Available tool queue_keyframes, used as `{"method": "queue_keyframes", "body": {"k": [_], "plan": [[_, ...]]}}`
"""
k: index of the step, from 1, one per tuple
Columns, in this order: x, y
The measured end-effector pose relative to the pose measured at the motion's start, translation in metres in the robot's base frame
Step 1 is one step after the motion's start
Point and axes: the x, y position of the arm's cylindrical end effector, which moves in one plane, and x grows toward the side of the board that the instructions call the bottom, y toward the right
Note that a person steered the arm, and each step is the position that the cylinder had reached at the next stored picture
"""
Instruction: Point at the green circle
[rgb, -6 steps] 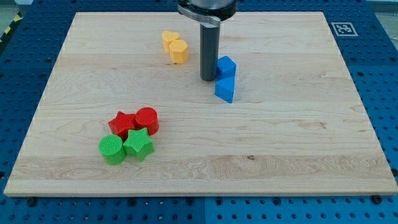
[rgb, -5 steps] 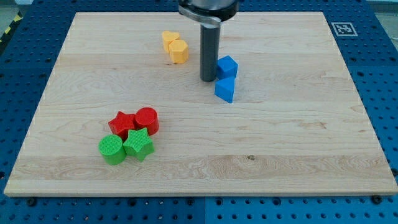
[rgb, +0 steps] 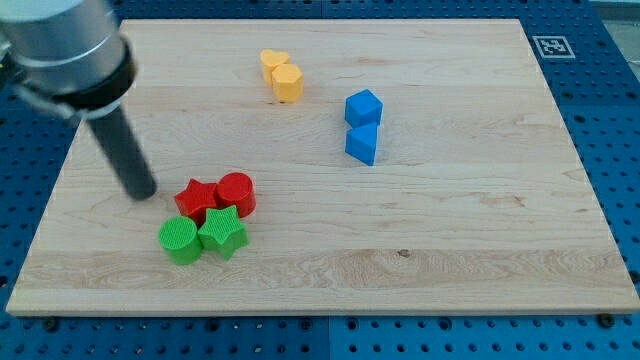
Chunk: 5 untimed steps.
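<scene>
**Now: tip sits left of the red/green cluster**

My tip (rgb: 140, 193) rests on the wooden board (rgb: 470, 240), up-left of the green circle (rgb: 180, 240), near but apart; no jaws, just a bare rod; green circle touches green star (rgb: 223, 232); red star (rgb: 197, 200) and red cylinder (rgb: 236, 193) just above; yellow blocks (rgb: 283, 76) and blue blocks (rgb: 363, 126) well apart toward the view's top.

A pale wooden board (rgb: 450, 230) with fine grain carries a green ribbed circle block (rgb: 179, 240), green star block (rgb: 224, 232), red star block (rgb: 197, 199), red cylinder block (rgb: 237, 192), two yellow blocks (rgb: 282, 74) and two blue blocks (rgb: 362, 126); the surrounding table (rgb: 610, 120) is blue with dark holes.
</scene>
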Motion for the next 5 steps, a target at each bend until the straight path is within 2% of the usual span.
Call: {"method": "queue_keyframes", "body": {"k": [1,3,5], "plan": [[0.068,-0.005],[0.072,0.004],[0.066,0.102]]}}
